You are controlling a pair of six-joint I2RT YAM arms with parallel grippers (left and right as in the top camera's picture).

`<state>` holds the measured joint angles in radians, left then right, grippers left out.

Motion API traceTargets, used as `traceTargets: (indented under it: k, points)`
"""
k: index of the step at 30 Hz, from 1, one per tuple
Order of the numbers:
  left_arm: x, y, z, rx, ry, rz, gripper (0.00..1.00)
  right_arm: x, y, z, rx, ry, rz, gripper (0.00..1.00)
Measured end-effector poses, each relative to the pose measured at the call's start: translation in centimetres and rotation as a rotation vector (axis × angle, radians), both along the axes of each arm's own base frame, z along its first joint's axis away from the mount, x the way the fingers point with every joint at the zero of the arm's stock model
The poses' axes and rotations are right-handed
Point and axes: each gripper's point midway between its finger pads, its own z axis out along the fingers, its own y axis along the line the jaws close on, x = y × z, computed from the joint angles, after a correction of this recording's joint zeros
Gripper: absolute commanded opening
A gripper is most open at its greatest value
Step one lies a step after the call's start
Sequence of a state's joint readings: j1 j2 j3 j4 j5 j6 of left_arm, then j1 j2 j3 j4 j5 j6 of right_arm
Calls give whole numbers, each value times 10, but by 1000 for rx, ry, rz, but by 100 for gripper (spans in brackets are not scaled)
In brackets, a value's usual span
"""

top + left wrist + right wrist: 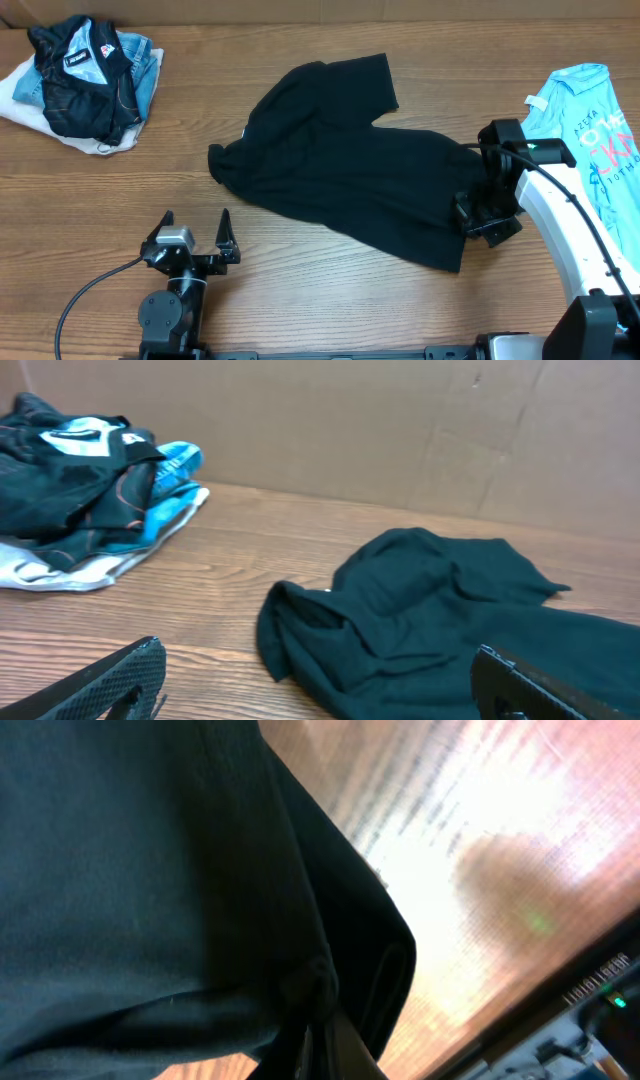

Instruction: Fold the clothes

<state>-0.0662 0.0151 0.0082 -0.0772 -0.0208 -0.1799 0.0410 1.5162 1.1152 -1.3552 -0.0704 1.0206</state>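
Our right jaws pinch an edge of the black T-shirt [340,170], lying ahead of our wide left jaws; we should draw it slowly, flat across the counter [330,295].

Pink lettering on light blue T-shirt [592,115], 3 o'clock: too blurred to read. Logo patch [88,58] on dark jacket [80,95], 10 o'clock: illegible.

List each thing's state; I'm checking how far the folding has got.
black T-shirt: unfolded, rumpled, lying spread out.
left hand: open, empty.
right hand: shut on the black T-shirt's edge.
dark jacket: bunched up, untouched.
light blue T-shirt: lying loose, untouched.
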Motion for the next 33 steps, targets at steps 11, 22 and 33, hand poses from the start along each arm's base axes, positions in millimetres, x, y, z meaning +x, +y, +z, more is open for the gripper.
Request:
traceTargets:
  k: [11,22,33]
  points:
    - [-6,-39,27,-49,-104,-231,100,-16,1,3,-4,72,-53,4]
    - [-12,-57,45,-114,145,-329,100,-2,0,0,-7,15,-67,4]
    - [64,-101,102,-167,492,-556,100,2,0,0,-8,-2,-70,5]
